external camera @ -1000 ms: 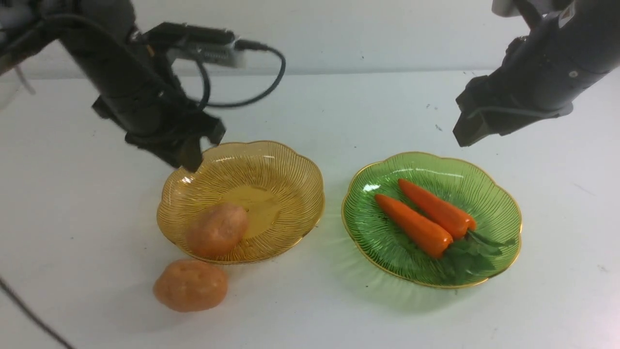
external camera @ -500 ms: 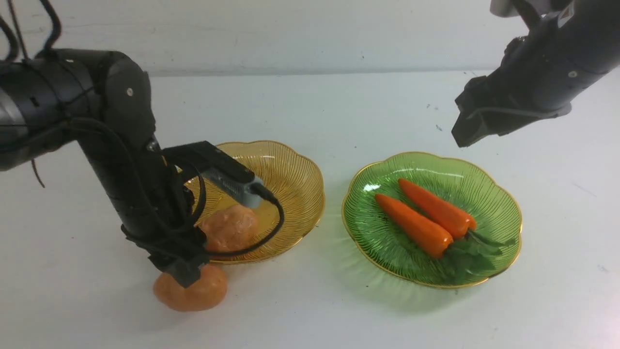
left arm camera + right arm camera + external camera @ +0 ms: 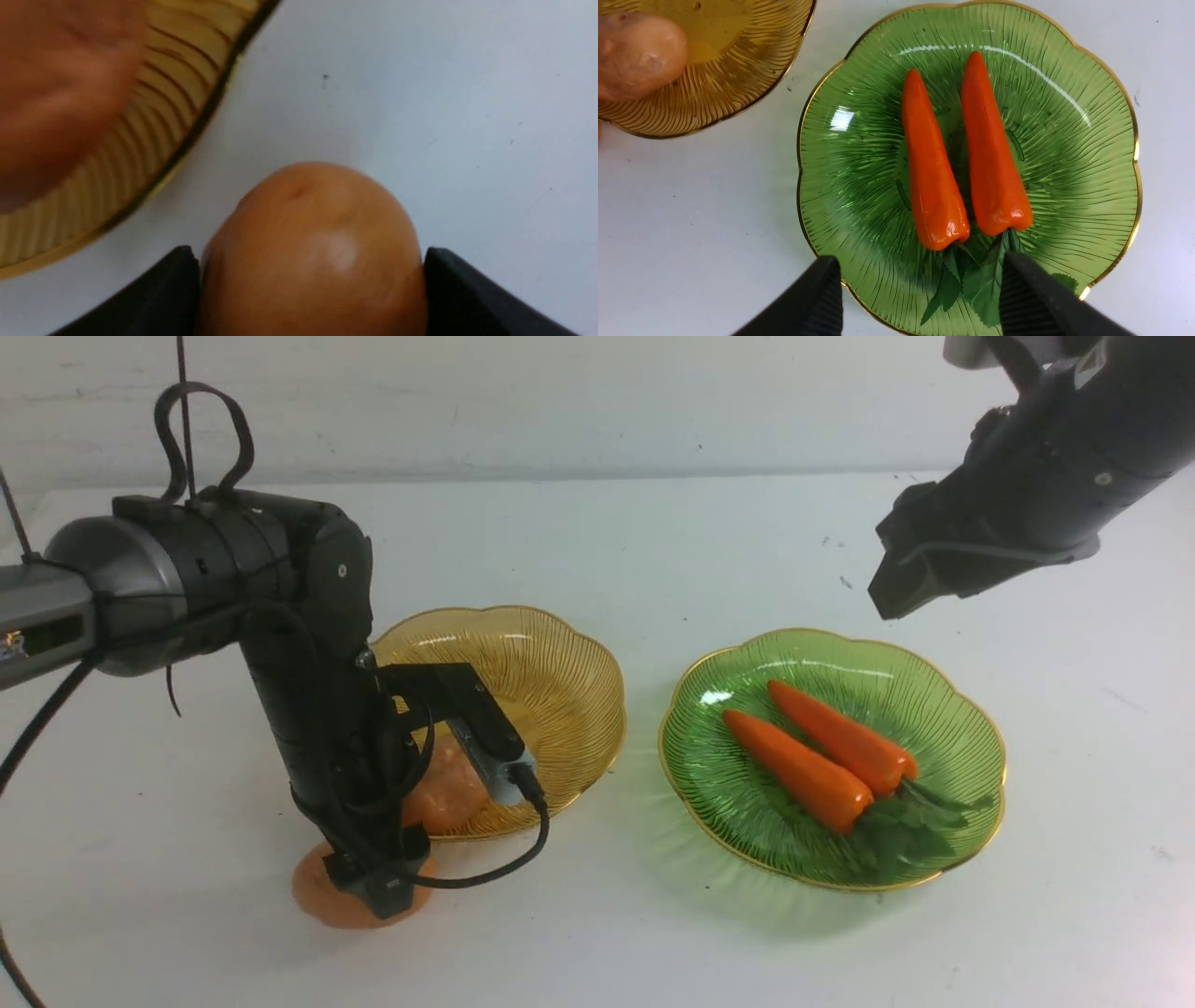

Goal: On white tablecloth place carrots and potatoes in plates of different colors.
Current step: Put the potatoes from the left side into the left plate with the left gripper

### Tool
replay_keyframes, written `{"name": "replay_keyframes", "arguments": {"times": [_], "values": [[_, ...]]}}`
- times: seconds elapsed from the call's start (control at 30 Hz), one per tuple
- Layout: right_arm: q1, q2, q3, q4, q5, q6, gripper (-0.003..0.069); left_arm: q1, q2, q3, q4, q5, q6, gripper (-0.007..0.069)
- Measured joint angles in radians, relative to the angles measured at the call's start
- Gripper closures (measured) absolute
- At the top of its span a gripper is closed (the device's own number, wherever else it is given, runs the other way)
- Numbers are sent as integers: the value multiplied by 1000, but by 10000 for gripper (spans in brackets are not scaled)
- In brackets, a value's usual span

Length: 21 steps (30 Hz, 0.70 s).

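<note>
L hand [image 3: 378,891] spread wide astride 2nd potato [image 3: 313,242] on white tablecloth [image 3: 653,551], just beside amber plate [image 3: 560,663] w/ other potato [image 3: 637,53]. R hand [image 3: 920,280] open, empty, above green plate [image 3: 952,728] w/ both carrots [image 3: 934,163].

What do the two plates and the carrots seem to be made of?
Amber plate and green plate: translucent, ribbed, glossy with gold rims, so glass or clear plastic; can't tell which. Carrots: smooth, evenly orange, shiny highlights, so probably moulded plastic; leaves look like fabric or soft plastic.
</note>
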Motion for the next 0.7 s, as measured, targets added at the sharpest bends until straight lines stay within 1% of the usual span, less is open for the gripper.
{"name": "replay_keyframes", "arguments": {"times": [0.1,0.17,0.23,0.3,0.37,0.53,0.63,0.7], "values": [[0,0,0,11,0,-4,240,0,37,6,1,21,-53,63],[0,0,0,17,0,-4,240,0,41,6,2,28,-87,85],[0,0,0,29,0,-5,240,0,41,6,3,32,-108,116],[0,0,0,37,0,-16,240,0,41,6,8,37,-135,179],[0,0,0,38,0,-22,240,0,41,6,15,40,-163,214],[0,0,0,39,0,-23,240,0,-44,-23,60,39,-243,220],[0,0,0,39,0,-25,240,0,-200,-137,127,46,-302,220],[0,0,0,39,0,-25,240,0,-246,-229,157,60,-392,221]]}}
